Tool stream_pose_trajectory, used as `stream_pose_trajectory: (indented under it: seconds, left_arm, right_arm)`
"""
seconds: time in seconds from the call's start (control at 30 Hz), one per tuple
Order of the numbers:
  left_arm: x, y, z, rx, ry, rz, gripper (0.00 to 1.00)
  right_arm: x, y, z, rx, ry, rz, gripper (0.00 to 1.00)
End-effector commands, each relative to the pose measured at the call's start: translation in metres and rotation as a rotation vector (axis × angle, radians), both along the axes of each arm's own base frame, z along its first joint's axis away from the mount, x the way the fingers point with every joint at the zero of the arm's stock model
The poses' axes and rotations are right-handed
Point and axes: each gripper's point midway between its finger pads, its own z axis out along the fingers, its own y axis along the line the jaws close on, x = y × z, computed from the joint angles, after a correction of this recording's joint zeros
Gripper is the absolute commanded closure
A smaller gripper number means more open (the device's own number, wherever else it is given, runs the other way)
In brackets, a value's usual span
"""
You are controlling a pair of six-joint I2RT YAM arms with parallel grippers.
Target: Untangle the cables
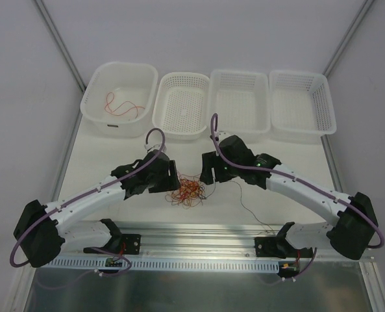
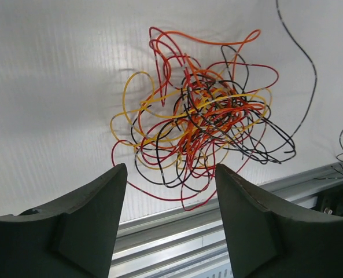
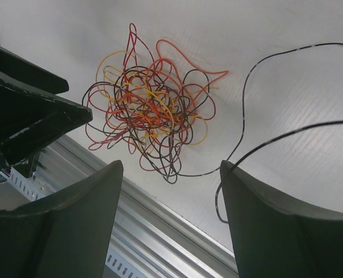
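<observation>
The cables (image 1: pixel 189 190) lie as a small tangle of thin red, orange, yellow and black wires on the white table, between my two grippers. My left gripper (image 1: pixel 169 174) hovers just left of it, the right gripper (image 1: pixel 208 175) just right. In the left wrist view the tangle (image 2: pixel 200 124) lies ahead of my open gripper (image 2: pixel 171 169), with nothing between the fingers. From the right wrist the tangle (image 3: pixel 148 116) is also ahead of the open, empty gripper (image 3: pixel 171 168). A loose black strand (image 3: pixel 246 98) trails from the tangle past the right finger (image 3: pixel 264 220). One red cable (image 1: pixel 123 106) lies in the left tub.
A white tub (image 1: pixel 124 65) and three white perforated baskets (image 1: pixel 182 76), (image 1: pixel 239 73), (image 1: pixel 299 73) line the far side. An aluminium rail (image 1: pixel 198 231) runs along the near edge, just below the tangle. The black strand (image 1: pixel 250 211) reaches toward the right arm's base.
</observation>
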Motion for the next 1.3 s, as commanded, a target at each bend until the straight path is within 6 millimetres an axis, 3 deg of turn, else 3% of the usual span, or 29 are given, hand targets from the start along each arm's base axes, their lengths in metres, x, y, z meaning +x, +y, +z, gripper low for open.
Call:
stream_pose_trajectory:
  seconds: [0.0,0.17,0.43,0.47,0.57,0.6,0.7,0.9,1.03,1.27]
  left_arm:
    - [0.007,-0.009,-0.003,-0.024,0.041,0.056,0.39]
    - [0.017,0.001,-0.002,-0.022,0.023,0.121,0.38]
    - [0.016,0.022,0.007,-0.091,-0.004,0.188,0.34]
    - [0.015,0.022,0.006,-0.094,-0.001,0.185,0.34]
    - [0.011,0.023,-0.002,-0.087,0.028,0.187,0.34]
    - [0.011,0.023,-0.004,-0.087,0.036,0.189,0.34]
    - [0.01,0.024,-0.011,-0.071,0.037,0.184,0.36]
    - [0.018,0.015,-0.006,-0.068,0.027,0.132,0.37]
    - [0.023,0.003,-0.005,-0.081,0.03,0.093,0.43]
    - [0.03,-0.017,-0.021,-0.046,0.03,-0.077,0.53]
  right_arm:
    - [0.01,0.024,-0.004,0.059,0.004,-0.036,0.28]
    - [0.01,0.042,-0.021,0.064,0.034,-0.022,0.31]
    - [0.011,0.046,-0.077,-0.048,0.107,-0.01,0.39]
    - [0.011,0.043,-0.084,-0.068,0.113,-0.013,0.43]
    - [0.009,0.032,-0.103,-0.129,0.139,-0.028,0.69]
    - [0.009,0.027,-0.107,-0.142,0.15,-0.037,0.83]
    - [0.009,0.015,-0.118,-0.16,0.175,-0.05,0.99]
    - [0.008,0.002,-0.125,-0.184,0.197,-0.016,0.99]
    - [0.007,0.003,-0.128,-0.169,0.221,-0.009,0.99]
    - [0.005,0.003,-0.13,-0.153,0.237,0.0,0.99]
